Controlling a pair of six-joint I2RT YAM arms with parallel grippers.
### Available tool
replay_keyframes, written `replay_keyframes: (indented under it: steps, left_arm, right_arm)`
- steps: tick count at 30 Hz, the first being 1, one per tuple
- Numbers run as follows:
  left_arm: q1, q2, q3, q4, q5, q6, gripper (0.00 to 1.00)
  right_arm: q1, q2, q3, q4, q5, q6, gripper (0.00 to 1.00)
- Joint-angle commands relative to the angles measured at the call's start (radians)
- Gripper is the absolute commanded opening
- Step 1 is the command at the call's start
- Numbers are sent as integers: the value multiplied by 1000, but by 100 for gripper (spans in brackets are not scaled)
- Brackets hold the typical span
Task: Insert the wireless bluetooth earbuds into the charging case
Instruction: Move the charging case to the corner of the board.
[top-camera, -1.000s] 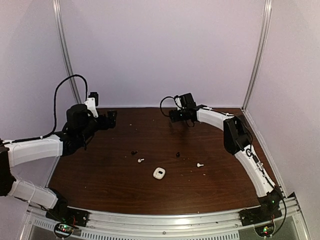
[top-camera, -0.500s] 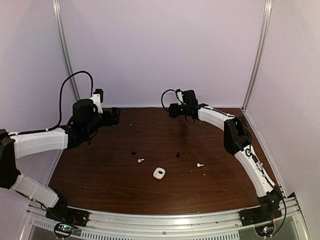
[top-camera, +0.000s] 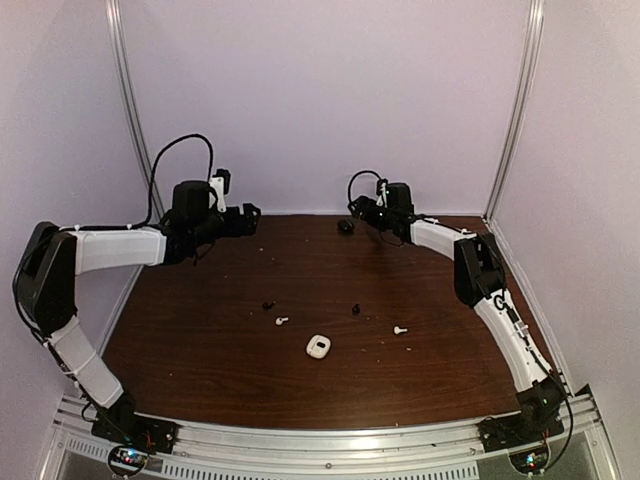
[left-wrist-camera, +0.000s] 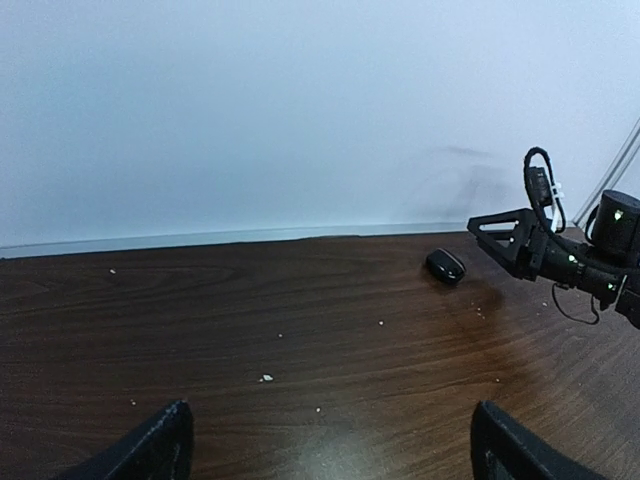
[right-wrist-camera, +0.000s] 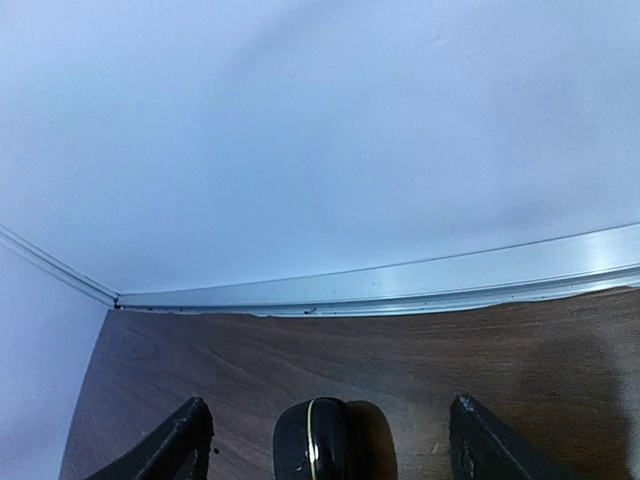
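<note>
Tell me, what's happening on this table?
Two robot arms are meant to put earbuds into charging cases, but nothing is held yet. The right arm is stretched to the back of the table, its open jaws facing a black case near the wall. The left arm hangs at the back left, jaws open and empty. Two white earbuds and two black earbuds lie loose mid-table near a white case.

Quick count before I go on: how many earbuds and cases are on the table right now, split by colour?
White earbuds: 2
Black earbuds: 2
White charging case: 1
Black charging case: 1
Total: 6
</note>
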Motion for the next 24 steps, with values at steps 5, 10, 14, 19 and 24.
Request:
replay_keyframes:
  steps: [5,10,14,19,24]
  left_arm:
    - [39,137,129,19,149,-50,98]
    - [52,176,157,-10,161,-59,98]
    - [54,163,142,-35,122,-59,98]
    - [61,144,131,-89,68,-73,98]
    - [82,126,96,-101,23,-90,98]
  right_arm:
    - [-12,97,7,177,-94,315,81]
    - [6,135,36,183,-116,363,81]
    - [30,147,38,193,-130,383,80]
    - [69,139,40,118,-126,329,78]
    - [96,126,39,64,-164,276,77]
